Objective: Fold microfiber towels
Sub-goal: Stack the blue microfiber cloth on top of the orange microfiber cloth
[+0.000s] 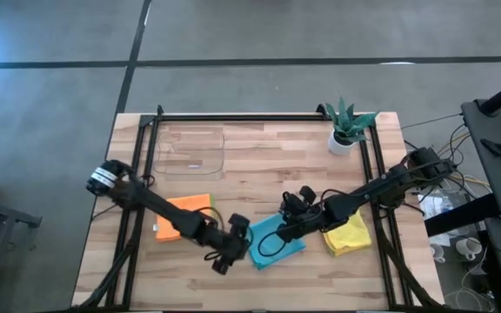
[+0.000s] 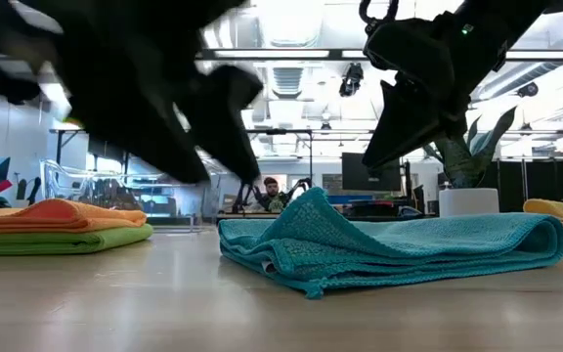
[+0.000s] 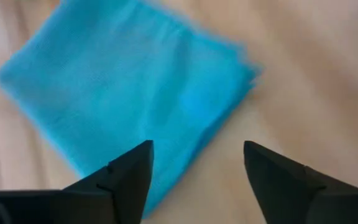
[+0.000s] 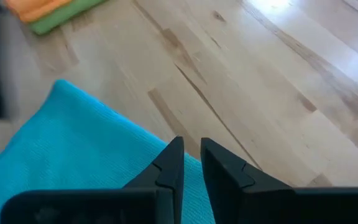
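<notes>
A teal blue microfiber towel [image 1: 277, 239] lies folded on the wooden table near its front edge, one fold bulging up [image 2: 311, 200]. My left gripper [image 3: 197, 149] hovers open above the towel's left side [image 1: 233, 248], touching nothing. My right gripper [image 4: 191, 143] hangs above the towel's far edge [image 1: 285, 228] with only a narrow gap between its fingers and nothing in it. An orange towel [image 1: 185, 209] rests folded on a lime green one [image 2: 57, 238] at the left. A yellow towel [image 1: 348, 235] lies folded at the right.
A clear plastic tray [image 1: 190, 149] sits at the far left of the table and a small potted plant [image 1: 348, 129] at the far right. Black frame rails [image 1: 137, 174] run along the table's sides. Bare wood shows between the tray and the towels.
</notes>
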